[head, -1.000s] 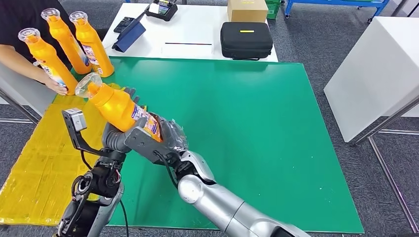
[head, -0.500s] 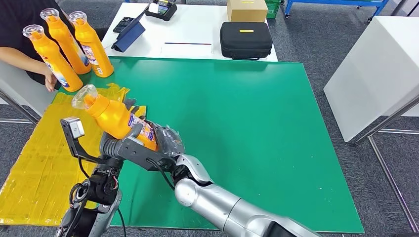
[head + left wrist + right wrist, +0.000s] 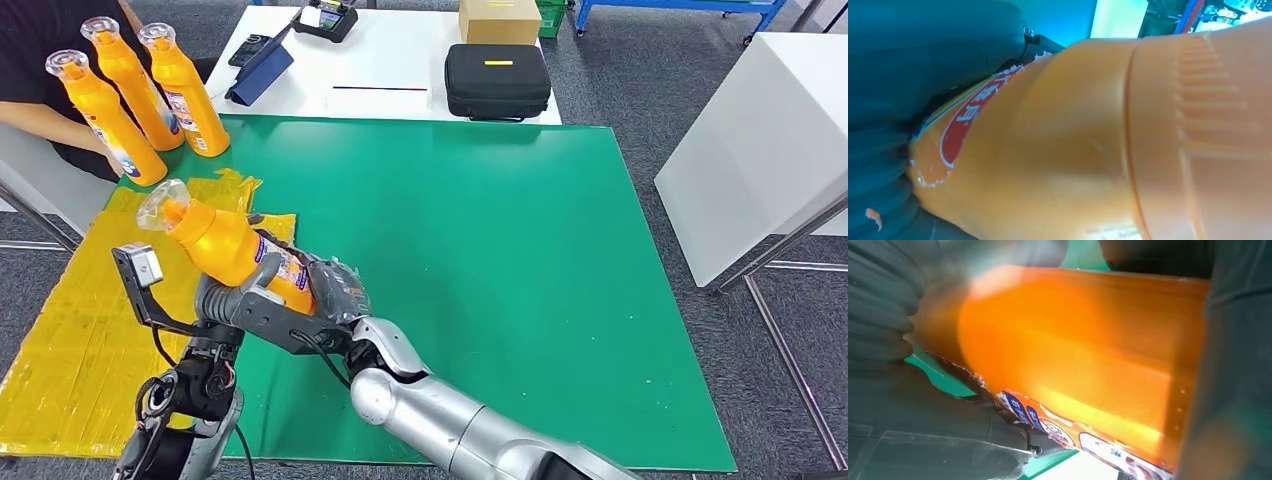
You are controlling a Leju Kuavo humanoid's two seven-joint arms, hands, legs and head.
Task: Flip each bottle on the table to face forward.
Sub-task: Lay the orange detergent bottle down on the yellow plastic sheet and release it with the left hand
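Clamping both the left hand [image 3: 228, 297] and right hand [image 3: 335, 290] round the tilted orange bottle [image 3: 225, 243], fingers wrapped tight, a clumsy handover could drop it near the green mat's [image 3: 500, 250] left edge.

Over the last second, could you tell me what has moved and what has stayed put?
The held bottle, gripped by both the left hand and right hand, shifted down and leftward in the head view. The person's hand drew back slightly. The leftmost standing bottle shifted slightly; the other two stayed put.

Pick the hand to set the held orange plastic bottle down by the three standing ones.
Left, probably. Both left hand and right hand grip the tilted orange plastic bottle; the three standing bottles are on its side.
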